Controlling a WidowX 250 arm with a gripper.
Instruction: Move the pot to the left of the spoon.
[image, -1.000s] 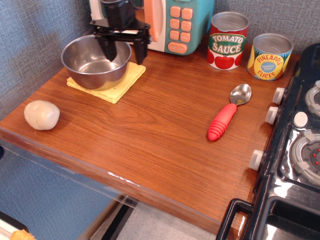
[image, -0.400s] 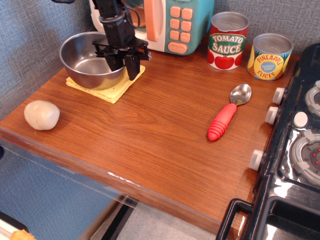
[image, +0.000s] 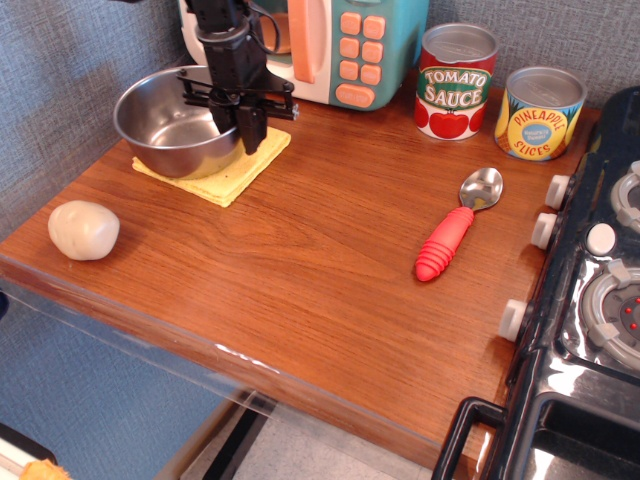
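The pot (image: 168, 122), a shiny steel bowl, sits at the back left on a yellow cloth (image: 228, 170). My gripper (image: 242, 124) comes down from above at the pot's right rim. Its black fingers (image: 254, 128) stand close together, one on each side of the rim, shut on it. The pot looks slightly tipped, with its right side raised. The spoon (image: 455, 228), with a red ribbed handle and silver bowl, lies on the wooden counter far to the right, well apart from the pot and gripper.
A toy microwave (image: 345, 45) stands right behind the gripper. A tomato sauce can (image: 456, 80) and a pineapple can (image: 540, 112) stand at the back right. A whitish lump (image: 83, 229) lies front left. A stove (image: 600, 300) borders the right edge.
The gripper came down from open above the pot and closed its fingers on the right rim. The pot shifted a little left and tipped slightly.
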